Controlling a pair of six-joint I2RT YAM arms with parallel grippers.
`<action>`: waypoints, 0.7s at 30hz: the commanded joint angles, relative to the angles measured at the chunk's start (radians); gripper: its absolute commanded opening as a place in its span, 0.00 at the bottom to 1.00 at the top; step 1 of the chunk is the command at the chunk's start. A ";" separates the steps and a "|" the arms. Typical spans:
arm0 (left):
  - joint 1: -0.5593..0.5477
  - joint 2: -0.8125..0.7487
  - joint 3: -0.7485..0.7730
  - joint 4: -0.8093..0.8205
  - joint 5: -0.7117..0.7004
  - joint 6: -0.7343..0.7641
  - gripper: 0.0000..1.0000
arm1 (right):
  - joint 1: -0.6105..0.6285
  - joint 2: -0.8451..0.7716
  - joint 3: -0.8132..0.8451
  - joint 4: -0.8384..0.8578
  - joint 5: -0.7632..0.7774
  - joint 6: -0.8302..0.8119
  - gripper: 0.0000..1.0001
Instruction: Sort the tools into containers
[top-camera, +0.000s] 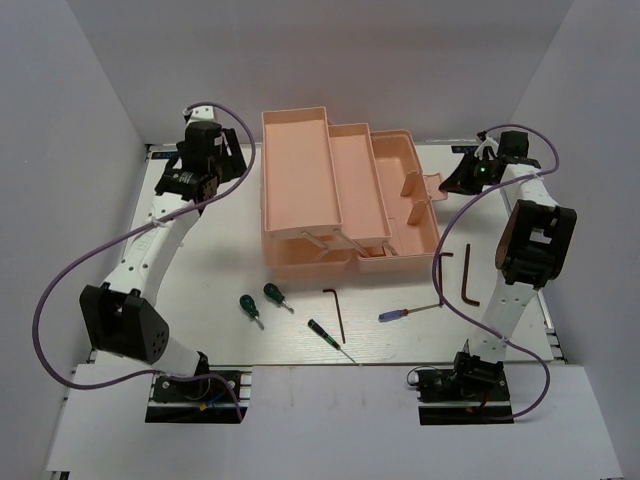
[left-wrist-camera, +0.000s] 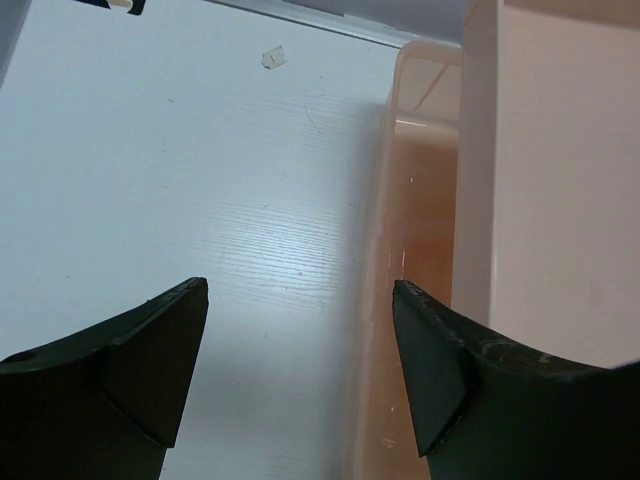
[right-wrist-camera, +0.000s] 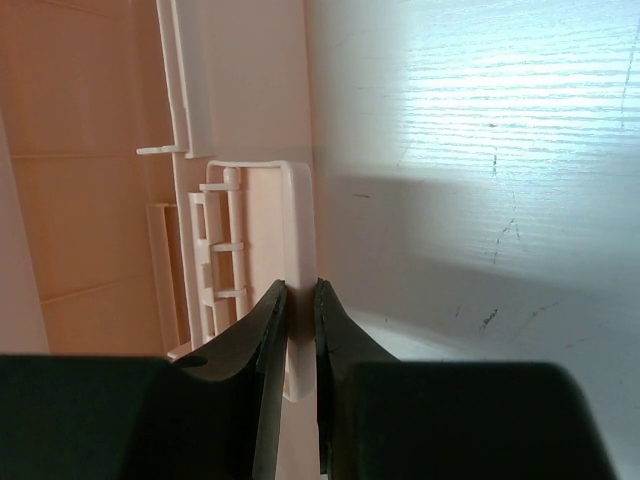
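Observation:
The salmon-pink toolbox (top-camera: 300, 170) stands open at the table's middle, its tiered trays folded out to the left. My right gripper (top-camera: 462, 180) is shut on the toolbox's latch flap (right-wrist-camera: 298, 215) at the box's right side. My left gripper (left-wrist-camera: 300, 290) is open and empty over the bare table, just left of the toolbox wall (left-wrist-camera: 425, 210). Two stubby green screwdrivers (top-camera: 250, 306) (top-camera: 274, 294), a slim green screwdriver (top-camera: 328, 338), a blue-and-red screwdriver (top-camera: 400, 313) and dark hex keys (top-camera: 337, 312) (top-camera: 468, 275) lie on the table in front of the box.
A third thin hex key (top-camera: 440, 278) lies beside the right arm. White walls close in the table on the left, back and right. Purple cables loop beside both arms.

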 joint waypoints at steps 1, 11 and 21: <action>0.009 -0.091 -0.045 -0.017 0.019 0.019 0.85 | -0.019 -0.010 0.004 -0.001 0.032 -0.022 0.16; -0.012 -0.325 -0.376 -0.028 0.354 -0.002 0.13 | -0.020 -0.457 -0.305 -0.044 0.293 -0.389 0.91; -0.021 -0.485 -0.738 -0.048 0.454 -0.064 0.64 | -0.022 -0.778 -0.797 -0.113 0.267 -0.538 0.13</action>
